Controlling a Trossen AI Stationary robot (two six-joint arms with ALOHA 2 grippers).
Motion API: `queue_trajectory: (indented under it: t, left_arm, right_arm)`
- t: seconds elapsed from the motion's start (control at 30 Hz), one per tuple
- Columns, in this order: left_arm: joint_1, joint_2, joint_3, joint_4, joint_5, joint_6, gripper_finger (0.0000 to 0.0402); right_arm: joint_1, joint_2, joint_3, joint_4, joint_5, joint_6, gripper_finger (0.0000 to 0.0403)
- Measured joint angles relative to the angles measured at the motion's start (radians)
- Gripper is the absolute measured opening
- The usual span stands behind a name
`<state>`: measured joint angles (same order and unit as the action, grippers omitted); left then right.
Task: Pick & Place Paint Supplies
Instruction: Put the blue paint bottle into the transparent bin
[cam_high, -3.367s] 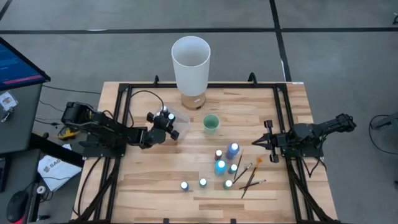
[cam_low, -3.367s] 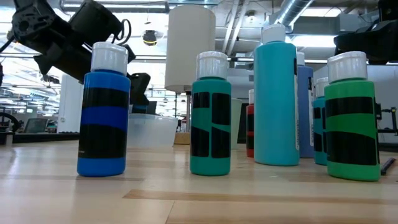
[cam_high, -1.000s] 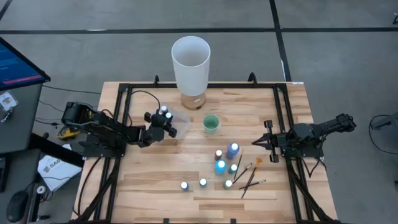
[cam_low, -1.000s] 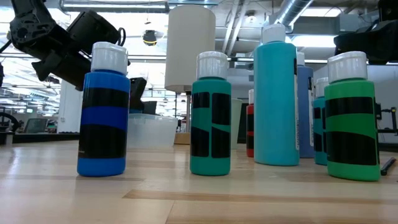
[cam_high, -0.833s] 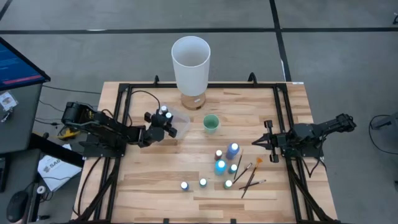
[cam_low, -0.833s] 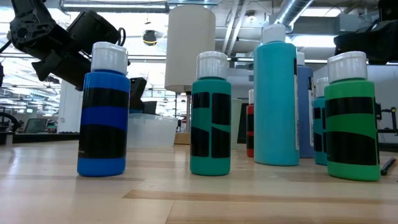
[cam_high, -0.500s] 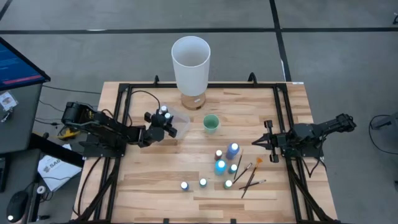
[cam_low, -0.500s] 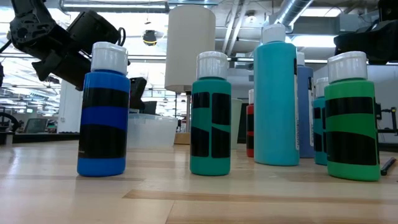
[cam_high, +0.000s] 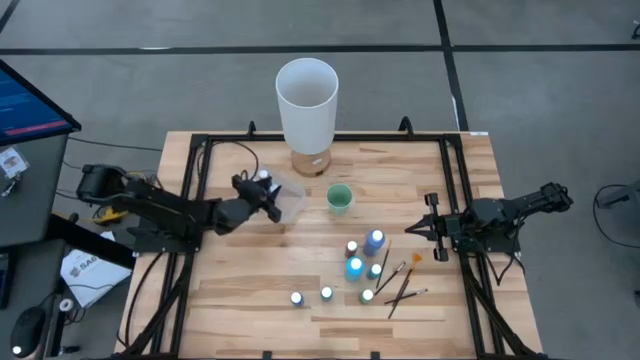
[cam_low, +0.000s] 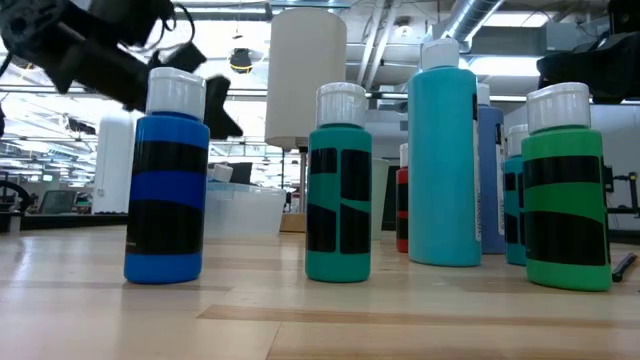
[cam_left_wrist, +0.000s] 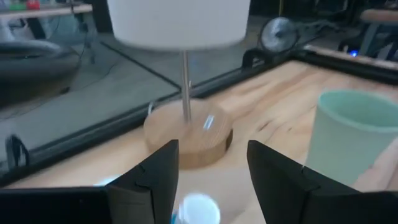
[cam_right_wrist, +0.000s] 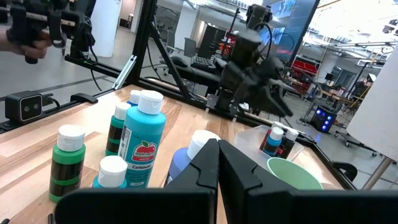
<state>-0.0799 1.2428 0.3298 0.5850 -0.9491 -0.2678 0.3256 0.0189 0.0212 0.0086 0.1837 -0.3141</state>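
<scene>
**Left arm backing off from the clear tub**

The left gripper (cam_high: 268, 192) hung over the clear tub (cam_high: 285, 199), its fingers (cam_left_wrist: 155, 177) apart and holding nothing; a white-capped bottle (cam_left_wrist: 198, 208) stood just below and between them. In the right wrist view three small bottles (cam_right_wrist: 278, 140) stood inside the tub. A second earlier this gripper sat slightly lower, with a white cap showing at its tip; since then the arm had risen a little, and the fingers had parted.

The right gripper (cam_high: 422, 228) waited with fingers pressed together, empty. Just ahead of it stood the remaining bottles (cam_high: 360, 260), and beside them lay the brushes (cam_high: 398, 283), well away from the left gripper.

The bottles looked light, rigid plastic with smooth, probably slippery sides, and tall enough to tip easily; a hold across the body just under the cap seemed safest. The brushes looked thin and stiff, best pinched mid-handle.
</scene>
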Motion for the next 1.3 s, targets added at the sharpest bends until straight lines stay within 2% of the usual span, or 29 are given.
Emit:
queue_trajectory:
  t: [0.1,0.23,0.27,0.33,0.47,0.53,0.7,0.8,0.9,1.03,1.2,1.3]
  left_arm:
    - [0.000,-0.064,0.000,0.000,0.066,0.033,0.0172]
    - [0.000,-0.117,0.000,0.001,0.353,0.078,0.0170]
    - [0.000,-0.114,0.001,-0.004,0.389,0.081,0.0167]
    - [-0.001,-0.089,0.001,-0.028,0.389,0.072,0.0156]
    - [0.001,-0.004,0.000,-0.030,0.275,0.038,0.0127]
    - [-0.001,0.033,0.000,-0.010,0.272,0.019,0.0114]
    - [-0.071,0.072,0.031,0.050,0.505,0.049,0.0094]
    - [-0.141,0.081,0.082,0.062,0.581,0.060,0.0096]
    - [-0.204,0.094,0.134,0.066,0.635,0.121,0.0117]
    - [-0.273,0.137,0.216,0.069,0.652,0.228,0.0168]
    - [-0.303,0.267,0.346,0.067,0.716,0.264,0.0245]
    - [-0.302,0.361,0.432,0.060,0.795,0.266,0.0274]
  right_arm:
    - [0.000,0.000,0.000,0.000,0.000,0.000,0.0000]
    - [0.000,0.000,0.000,0.000,0.000,0.000,0.0000]
    - [0.000,0.000,0.000,0.000,0.000,0.000,0.0000]
    - [0.000,0.000,0.000,0.000,0.000,0.000,0.0000]
    - [0.000,0.000,0.000,0.000,0.000,0.000,0.0000]
    - [0.000,0.000,0.000,0.000,0.000,0.000,0.0000]
    - [0.000,0.000,0.000,0.000,0.000,0.000,0.0000]
    - [0.000,0.000,0.000,0.000,0.000,0.000,0.0000]
    - [0.000,0.000,0.000,0.000,0.000,0.000,0.0000]
    - [0.000,0.000,0.000,0.000,0.000,0.000,0.0000]
    - [0.000,0.000,0.000,0.000,0.000,0.000,0.0000]
    - [0.000,0.000,0.000,0.000,0.000,0.000,0.0000]
